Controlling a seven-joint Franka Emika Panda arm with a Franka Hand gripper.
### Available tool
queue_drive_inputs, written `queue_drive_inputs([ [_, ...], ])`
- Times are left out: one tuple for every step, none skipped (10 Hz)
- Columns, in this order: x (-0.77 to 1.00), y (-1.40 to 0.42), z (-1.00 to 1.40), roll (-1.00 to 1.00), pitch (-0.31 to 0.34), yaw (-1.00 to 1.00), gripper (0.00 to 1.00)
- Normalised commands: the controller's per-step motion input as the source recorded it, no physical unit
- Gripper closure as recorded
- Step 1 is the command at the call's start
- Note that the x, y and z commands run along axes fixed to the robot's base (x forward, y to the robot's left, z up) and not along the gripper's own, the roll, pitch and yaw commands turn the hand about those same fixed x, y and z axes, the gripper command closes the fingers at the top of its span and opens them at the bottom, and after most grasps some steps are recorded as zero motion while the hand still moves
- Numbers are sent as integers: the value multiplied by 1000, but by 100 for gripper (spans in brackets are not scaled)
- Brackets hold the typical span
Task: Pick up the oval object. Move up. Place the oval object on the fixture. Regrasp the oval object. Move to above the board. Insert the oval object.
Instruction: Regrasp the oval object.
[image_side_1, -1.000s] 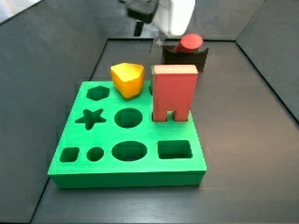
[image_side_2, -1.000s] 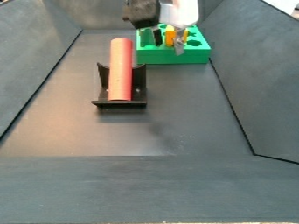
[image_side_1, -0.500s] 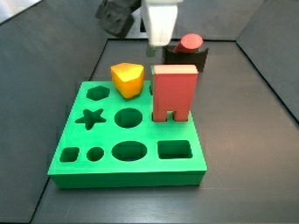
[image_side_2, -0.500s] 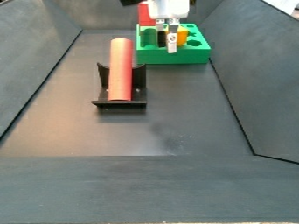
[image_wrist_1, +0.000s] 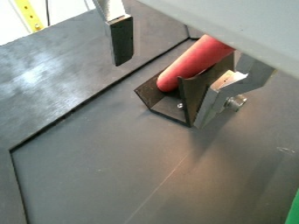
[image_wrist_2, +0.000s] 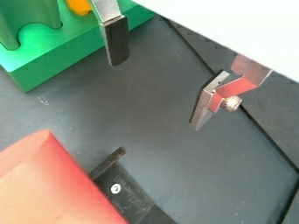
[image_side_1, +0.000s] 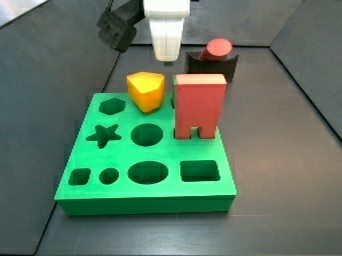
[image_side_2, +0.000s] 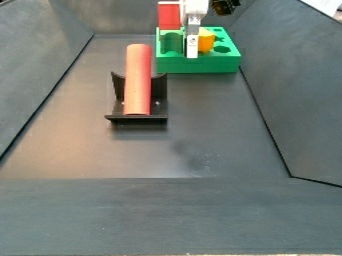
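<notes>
A dark grey worktop with sloping dark walls carries everything. One green board holds one red arch block and one yellow peg. One black fixture stands well apart from the board, and the single oval object lies along its notch. The claw hangs above the worktop near the fixture, fingers apart, with nothing between them.

Gripper has turned in place since a second ago — still over the thick bright green board, above the yellow rounded-triangle peg.
</notes>
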Motion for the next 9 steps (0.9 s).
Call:
queue_drive_inputs([
  [1000,0,6,71,194,-63,0],
  [1000,-3,-20,66,227,-11,0],
  [1000,-7,-12,57,227,17,0],
  [1000,-12,-5,34,221,42,0],
  [1000,-17,-6,19,216,54,0],
  [1000,-17,-4,3,211,59,0],
  [1000,-18,-2,-9,206,62,0],
  [1000,-20,-1,-18,206,63,0],
  [1000,-22,5,-22,211,63,0],
])
